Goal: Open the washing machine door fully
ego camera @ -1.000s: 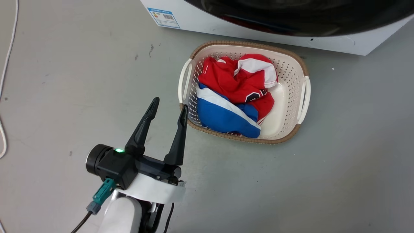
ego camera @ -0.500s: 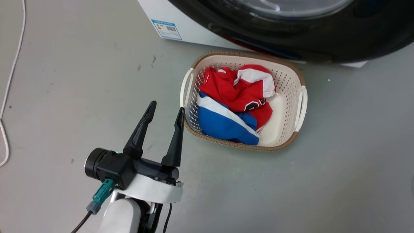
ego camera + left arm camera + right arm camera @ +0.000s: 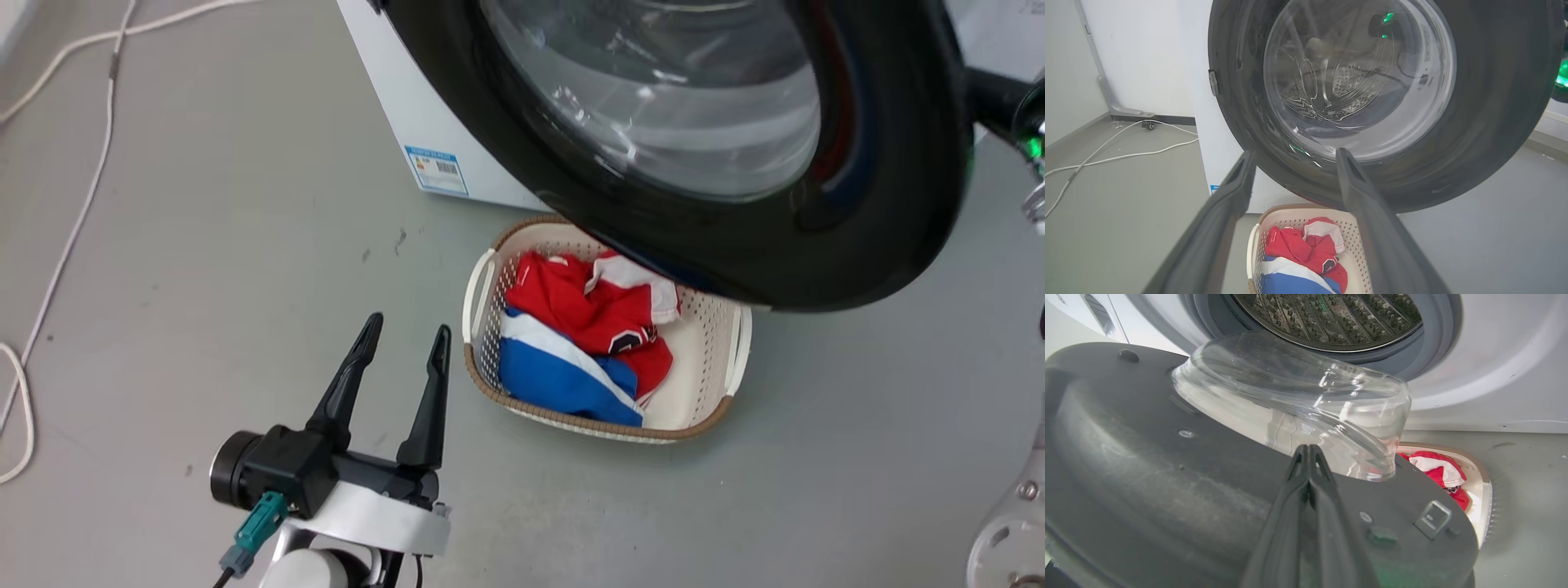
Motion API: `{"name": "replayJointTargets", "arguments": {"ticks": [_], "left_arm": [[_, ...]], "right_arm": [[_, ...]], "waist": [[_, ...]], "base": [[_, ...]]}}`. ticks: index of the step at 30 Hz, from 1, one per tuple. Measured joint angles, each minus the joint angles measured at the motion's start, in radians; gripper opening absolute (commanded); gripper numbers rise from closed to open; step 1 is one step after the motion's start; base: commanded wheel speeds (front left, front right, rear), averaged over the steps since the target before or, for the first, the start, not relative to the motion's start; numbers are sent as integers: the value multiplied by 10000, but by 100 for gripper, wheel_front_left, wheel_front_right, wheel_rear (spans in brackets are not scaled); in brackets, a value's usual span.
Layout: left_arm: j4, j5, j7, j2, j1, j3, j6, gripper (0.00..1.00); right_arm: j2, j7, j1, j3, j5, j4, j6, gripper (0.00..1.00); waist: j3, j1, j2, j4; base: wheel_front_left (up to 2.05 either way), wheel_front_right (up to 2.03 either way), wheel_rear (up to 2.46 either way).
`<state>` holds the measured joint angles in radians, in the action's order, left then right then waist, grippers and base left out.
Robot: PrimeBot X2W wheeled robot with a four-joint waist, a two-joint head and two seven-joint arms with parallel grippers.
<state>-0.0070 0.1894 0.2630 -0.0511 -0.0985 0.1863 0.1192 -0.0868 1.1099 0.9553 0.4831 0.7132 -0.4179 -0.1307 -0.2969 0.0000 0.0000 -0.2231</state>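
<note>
washing machine door [image 3: 882, 204] swung wider | left fingers [image 3: 347, 392] spread | right fingers [image 3: 1288, 522] pressed together | grey floor [image 3: 204, 245]

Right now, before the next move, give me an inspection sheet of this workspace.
Surface: grey floor, a few small marks.
Job's things: washing machine door swung partway open, drum mouth exposed; in the head view its lower rim overlaps the basket's far end.
Clutter: laundry basket on the floor, holding red, white and blue clothes.
Claws: left claw open and empty, beside the basket; right claw shut, fingers together over the door's inner face.
Cables: white cable lying on the floor at the left; lead plugged in at the left wrist.
Surroundings: white machine body, pale wall behind.
</note>
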Motion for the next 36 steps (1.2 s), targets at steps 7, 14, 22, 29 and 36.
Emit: {"name": "replayJointTargets", "arguments": {"ticks": [7, 14, 22, 29, 36], "left_arm": [[77, -15, 0, 0, 616, -221, -2, 100], [77, -96, 0, 0, 1163, -328, 0, 100], [46, -148, 0, 0, 1467, -474, 10, 100], [58, -194, 0, 0, 1631, -523, 35, 100], [215, -353, 0, 0, 1954, -527, 73, 100]], "right_arm": [[211, 98, -1223, -357, 757, 353, 0, 0], [293, 90, -2513, -755, 1701, 917, 2, 0], [311, -247, -3932, -2167, 2830, 1484, 0, 0], [311, -704, -4686, -3603, 3906, 1670, 0, 0], [314, -1379, -5335, -4980, 4683, 1904, 0, 0]], "waist": [[946, 0, 0, -80], [1746, -1, 0, -341], [2216, -1, 0, -784], [2409, -2, 0, -1146], [2633, -1, 0, -1614]], "base": [[0, 0, 0], [0, 0, 0], [0, 0, 0], [0, 0, 0], [0, 0, 0]]}}
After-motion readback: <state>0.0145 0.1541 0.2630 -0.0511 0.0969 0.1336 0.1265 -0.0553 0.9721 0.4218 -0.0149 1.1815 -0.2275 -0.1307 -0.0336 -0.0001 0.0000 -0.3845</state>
